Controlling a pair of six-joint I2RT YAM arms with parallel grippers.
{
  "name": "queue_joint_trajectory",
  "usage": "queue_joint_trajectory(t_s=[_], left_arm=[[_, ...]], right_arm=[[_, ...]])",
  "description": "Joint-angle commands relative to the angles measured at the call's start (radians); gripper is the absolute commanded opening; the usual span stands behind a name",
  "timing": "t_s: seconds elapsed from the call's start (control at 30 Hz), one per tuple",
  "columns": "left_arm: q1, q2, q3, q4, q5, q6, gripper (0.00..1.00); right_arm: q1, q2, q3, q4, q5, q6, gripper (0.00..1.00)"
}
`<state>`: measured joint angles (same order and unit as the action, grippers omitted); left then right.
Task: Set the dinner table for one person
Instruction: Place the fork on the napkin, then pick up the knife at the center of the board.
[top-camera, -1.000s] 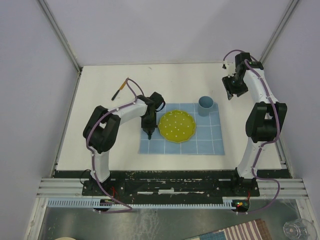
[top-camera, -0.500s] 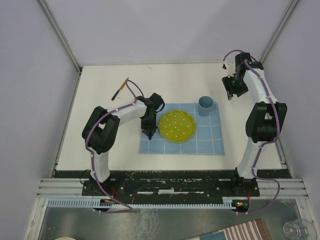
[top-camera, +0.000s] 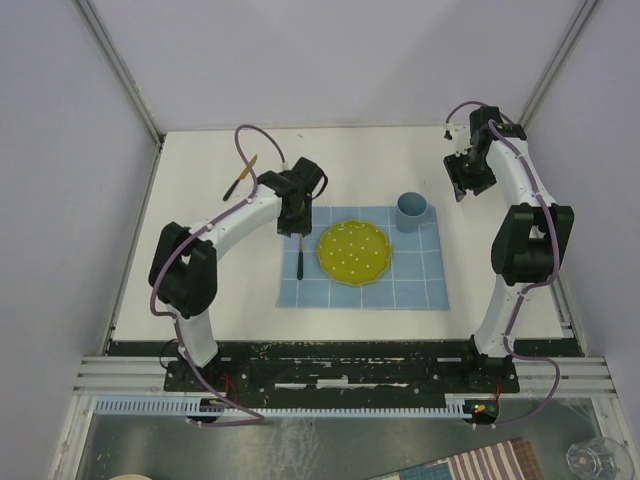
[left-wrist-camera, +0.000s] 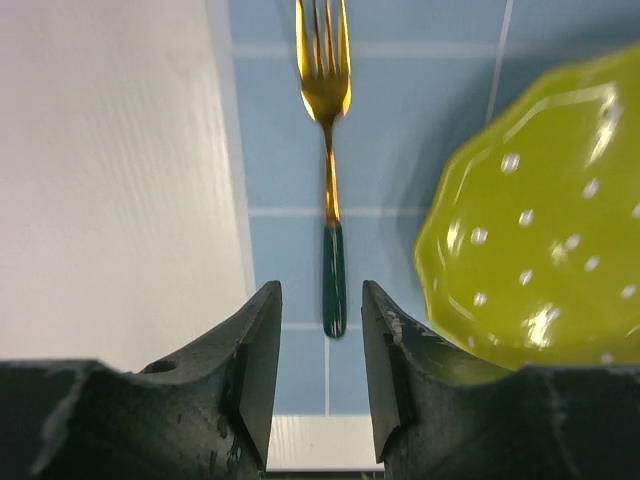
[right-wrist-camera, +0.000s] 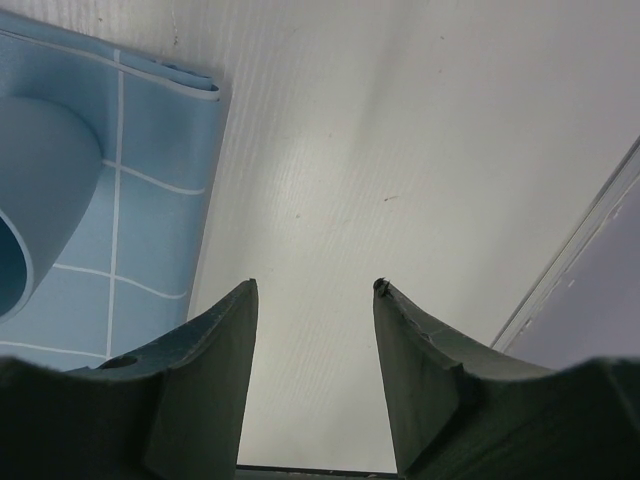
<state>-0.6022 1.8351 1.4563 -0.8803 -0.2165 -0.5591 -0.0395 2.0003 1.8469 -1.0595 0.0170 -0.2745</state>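
Draws left gripper (left-wrist-camera: 320, 295) back toward 12 o'clock, jaws apart, off fork (left-wrist-camera: 329, 190) at 9 o'clock of plate (left-wrist-camera: 540, 220), on cloth (left-wrist-camera: 410, 100) over dinner table (left-wrist-camera: 110, 180). Holds right gripper (right-wrist-camera: 315, 290) parted, empty. Risks clipping handle, skewing fork.

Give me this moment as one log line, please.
left hand: open, empty | fork: on blue cloth beside plate | right hand: open, empty

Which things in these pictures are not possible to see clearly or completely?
Top view: the utensil at the far left of the dinner table is too small to identify.
Left wrist view: the plate is cut off by the right edge.
Right wrist view: the cup is cut off by the left edge.
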Motion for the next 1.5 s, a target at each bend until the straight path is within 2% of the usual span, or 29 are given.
queue_joint_trajectory(t_s=[0.0, 0.07, 0.2, 0.4, 0.5, 0.7, 1.03, 1.3, 1.47], left_arm=[[0.154, 0.026, 0.2, 0.081, -0.114, 0.14, 0.45], [0.253, 0.15, 0.341, 0.063, -0.092, 0.207, 0.45], [0.35, 0.348, 0.645, 0.014, -0.115, 0.342, 0.44], [0.476, 0.534, 0.838, 0.017, -0.003, 0.468, 0.44], [0.5, 0.546, 0.809, 0.003, 0.046, 0.542, 0.43], [0.524, 0.538, 0.693, 0.046, 0.032, 0.628, 0.41], [0.582, 0.588, 0.665, 0.101, 0.04, 0.712, 0.39], [0.593, 0.592, 0.674, 0.114, 0.001, 0.773, 0.37], [0.593, 0.589, 0.658, 0.135, 0.038, 0.78, 0.38]], right_arm=[[-0.002, -0.037, 0.029, 0.002, -0.001, -0.008, 0.58], [-0.002, -0.026, 0.043, -0.002, -0.002, -0.007, 0.58], [-0.002, -0.016, 0.061, -0.009, -0.012, -0.008, 0.58], [-0.002, -0.055, 0.027, -0.006, -0.007, -0.014, 0.58], [-0.002, -0.101, -0.016, 0.013, 0.002, -0.022, 0.59], [-0.002, -0.137, -0.053, 0.024, 0.011, -0.03, 0.59], [-0.003, -0.142, -0.039, 0.008, 0.032, -0.044, 0.59], [-0.004, -0.146, -0.053, 0.008, 0.035, -0.045, 0.6], [-0.003, -0.133, -0.029, -0.004, 0.042, -0.046, 0.6]])
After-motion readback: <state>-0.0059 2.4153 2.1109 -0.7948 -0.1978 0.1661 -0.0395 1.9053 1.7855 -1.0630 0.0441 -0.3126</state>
